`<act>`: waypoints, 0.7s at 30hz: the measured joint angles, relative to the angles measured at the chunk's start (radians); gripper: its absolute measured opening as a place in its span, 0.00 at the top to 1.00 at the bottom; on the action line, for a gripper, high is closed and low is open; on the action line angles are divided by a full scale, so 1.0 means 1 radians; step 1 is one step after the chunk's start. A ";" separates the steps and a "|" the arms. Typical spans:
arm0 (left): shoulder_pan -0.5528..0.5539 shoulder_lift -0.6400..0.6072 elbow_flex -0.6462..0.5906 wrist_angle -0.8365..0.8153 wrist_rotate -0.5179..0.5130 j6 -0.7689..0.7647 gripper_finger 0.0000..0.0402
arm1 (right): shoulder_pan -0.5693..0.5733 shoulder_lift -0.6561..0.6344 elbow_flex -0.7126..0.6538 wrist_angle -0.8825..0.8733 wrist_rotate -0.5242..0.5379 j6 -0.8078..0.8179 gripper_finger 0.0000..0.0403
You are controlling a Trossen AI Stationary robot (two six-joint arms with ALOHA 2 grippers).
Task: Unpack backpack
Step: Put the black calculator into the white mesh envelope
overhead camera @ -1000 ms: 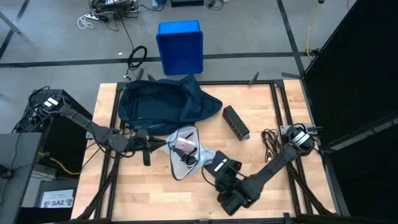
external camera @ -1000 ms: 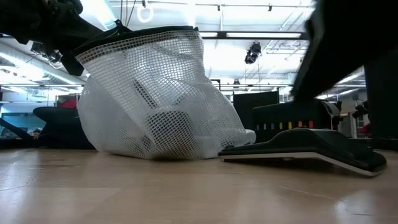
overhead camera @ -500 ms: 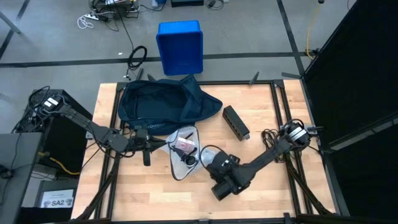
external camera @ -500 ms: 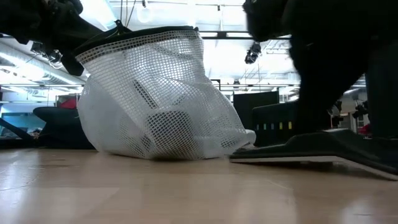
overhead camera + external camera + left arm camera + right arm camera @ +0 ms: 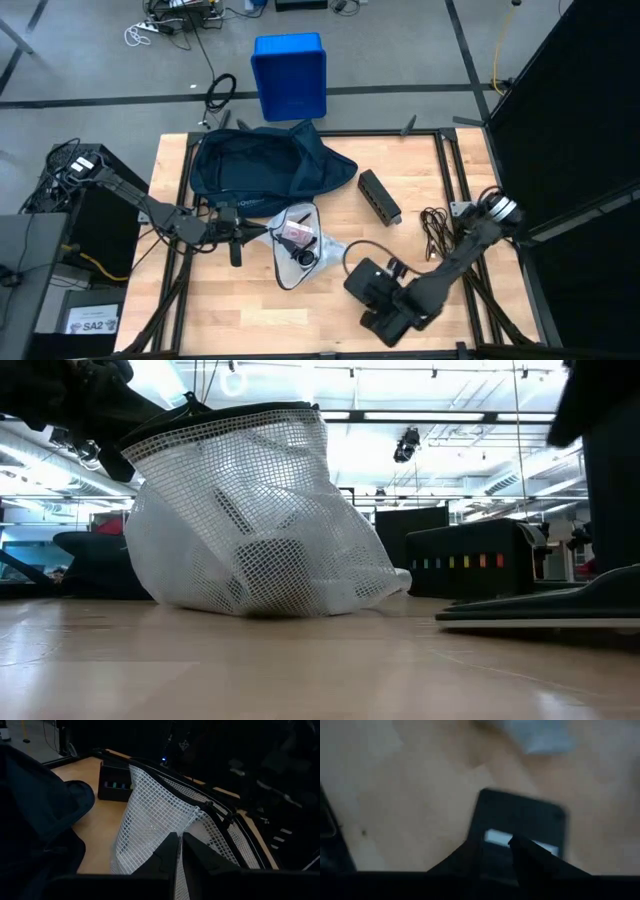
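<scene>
The left gripper (image 5: 268, 232) is pinched tight on the edge of the white mesh bag (image 5: 297, 245). The dark navy backpack (image 5: 260, 167) lies just behind it. The right gripper (image 5: 496, 851) is above a flat black box (image 5: 366, 282) on the table, beside the mesh bag.

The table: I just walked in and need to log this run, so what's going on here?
A dark navy backpack lies open at the table's far side. The left gripper is shut on the edge of a white mesh pouch lying in front of it. The right gripper is low over a flat black device on the table's near side; it isn't holding it.
</scene>
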 joint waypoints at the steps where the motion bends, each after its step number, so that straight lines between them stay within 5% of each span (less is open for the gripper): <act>1: 0.000 0.000 0.000 0.000 0.000 0.000 1.00 | 0.010 -0.016 -0.008 -0.021 0.021 0.022 0.80; 8: 0.000 0.000 0.000 0.000 0.000 0.000 1.00 | 0.039 -0.156 -0.205 -0.073 -0.049 0.222 0.73; 14: 0.000 0.000 0.000 0.000 0.000 0.000 1.00 | 0.040 -0.327 -0.551 0.320 -0.180 0.256 0.63; 21: 0.000 0.000 0.000 -0.001 0.000 0.000 1.00 | 0.022 -0.525 -0.901 0.798 -0.178 0.247 0.47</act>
